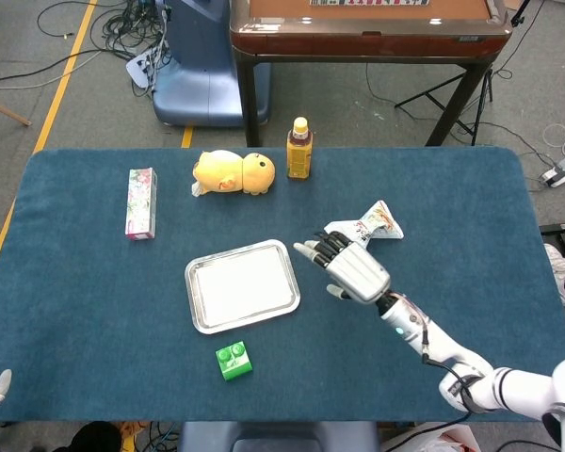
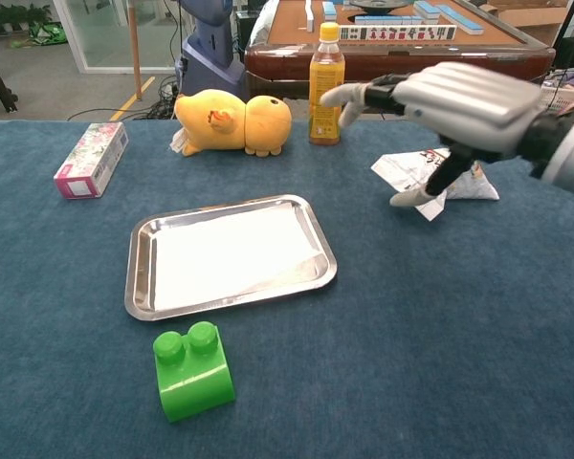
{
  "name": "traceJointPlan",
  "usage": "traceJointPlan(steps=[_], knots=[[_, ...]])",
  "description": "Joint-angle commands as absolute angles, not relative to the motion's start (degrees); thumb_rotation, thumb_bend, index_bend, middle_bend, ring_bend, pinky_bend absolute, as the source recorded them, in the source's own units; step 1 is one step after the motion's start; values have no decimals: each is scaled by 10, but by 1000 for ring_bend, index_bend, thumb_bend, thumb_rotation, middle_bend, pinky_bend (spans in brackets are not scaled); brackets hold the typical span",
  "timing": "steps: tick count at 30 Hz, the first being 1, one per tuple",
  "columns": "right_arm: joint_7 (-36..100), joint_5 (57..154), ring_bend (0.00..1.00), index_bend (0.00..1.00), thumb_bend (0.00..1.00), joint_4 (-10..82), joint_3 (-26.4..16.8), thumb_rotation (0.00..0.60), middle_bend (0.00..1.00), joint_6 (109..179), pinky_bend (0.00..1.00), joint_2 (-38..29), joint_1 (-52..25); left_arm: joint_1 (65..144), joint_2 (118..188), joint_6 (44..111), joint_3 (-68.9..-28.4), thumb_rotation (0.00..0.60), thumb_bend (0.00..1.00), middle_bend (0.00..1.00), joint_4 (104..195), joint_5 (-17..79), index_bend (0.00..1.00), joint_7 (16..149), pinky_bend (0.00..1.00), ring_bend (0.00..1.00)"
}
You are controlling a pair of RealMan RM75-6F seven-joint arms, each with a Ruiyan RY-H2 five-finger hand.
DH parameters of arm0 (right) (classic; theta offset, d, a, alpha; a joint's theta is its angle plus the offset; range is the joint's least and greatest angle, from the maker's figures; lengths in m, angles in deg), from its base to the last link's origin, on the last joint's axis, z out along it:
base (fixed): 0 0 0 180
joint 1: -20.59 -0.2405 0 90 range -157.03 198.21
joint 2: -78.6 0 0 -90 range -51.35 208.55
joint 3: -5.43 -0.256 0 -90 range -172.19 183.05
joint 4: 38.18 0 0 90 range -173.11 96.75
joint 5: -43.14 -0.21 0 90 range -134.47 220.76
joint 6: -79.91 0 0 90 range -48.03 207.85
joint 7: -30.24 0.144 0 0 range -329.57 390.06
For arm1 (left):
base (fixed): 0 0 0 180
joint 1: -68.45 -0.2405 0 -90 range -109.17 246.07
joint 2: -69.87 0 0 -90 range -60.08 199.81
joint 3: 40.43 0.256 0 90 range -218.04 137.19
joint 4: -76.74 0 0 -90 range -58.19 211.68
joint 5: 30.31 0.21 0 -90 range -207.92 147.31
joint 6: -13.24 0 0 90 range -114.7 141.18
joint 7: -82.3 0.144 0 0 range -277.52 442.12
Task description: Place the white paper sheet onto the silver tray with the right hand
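Note:
The white paper sheet (image 1: 241, 285) (image 2: 231, 254) lies flat inside the silver tray (image 1: 190, 288) (image 2: 131, 277) near the table's middle. My right hand (image 1: 354, 267) (image 2: 467, 96) hovers to the right of the tray, raised off the table, fingers spread and holding nothing. It is apart from both tray and paper, and in the chest view it partly covers a crumpled wrapper (image 1: 367, 224) (image 2: 409, 170). Only pale fingertips of my left hand (image 1: 0, 382) show at the lower left edge of the head view; how they stand is not visible.
A green toy brick (image 1: 234, 361) (image 2: 193, 371) sits just in front of the tray. A yellow plush (image 1: 234, 172) (image 2: 234, 122), an orange bottle (image 1: 299, 149) (image 2: 326, 84) and a pink box (image 1: 141, 202) (image 2: 93, 159) stand along the back.

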State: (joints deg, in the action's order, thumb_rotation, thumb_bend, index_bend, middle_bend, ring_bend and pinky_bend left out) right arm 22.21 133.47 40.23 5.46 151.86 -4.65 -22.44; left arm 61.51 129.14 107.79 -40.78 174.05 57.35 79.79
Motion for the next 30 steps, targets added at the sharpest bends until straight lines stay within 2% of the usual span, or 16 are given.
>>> traceJointPlan(steps=[1,11,16,30], knots=[[160,1303,218,247,252,480,51,600,308,1575,347,17,-159,619,1292,1074,-411,600,335,22,1737,571,67,795,0,37],[97,1266,240,278,252,557,70,600,318,1666,365,89,-41,637,1299,1054,-419,600,335,22,1730,568,67,792,0,37],[112,1245,223,242,251,588,77,600,283,1687,365,117,9,646,1302,1045,-419,600,335,22,1730,572,67,795,0,37],[139,1240,180,211,251,607,88,600,248,1695,365,152,84,657,1310,1039,-418,600,335,22,1732,578,67,801,0,37]])
